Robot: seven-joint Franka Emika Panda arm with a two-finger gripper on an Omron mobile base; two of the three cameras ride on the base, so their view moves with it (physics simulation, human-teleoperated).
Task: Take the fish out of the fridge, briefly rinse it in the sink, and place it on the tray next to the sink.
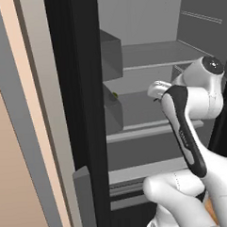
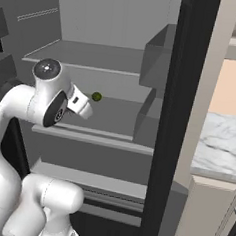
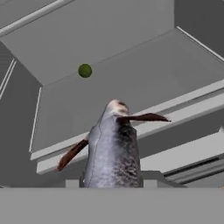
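Hand: pinching fish, head pointing away.
Fish: held just in front of fridge middle shelf.
Advice: withdraw straight back, clear of shelf lip and door bins.

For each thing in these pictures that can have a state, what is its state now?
fridge: door open, grey shelves exposed.
gripper: shut on the fish, in front of the middle shelf.
fish: held, raised off the shelf, pointing into the fridge.
small green ball: resting loose at the back of the middle shelf.
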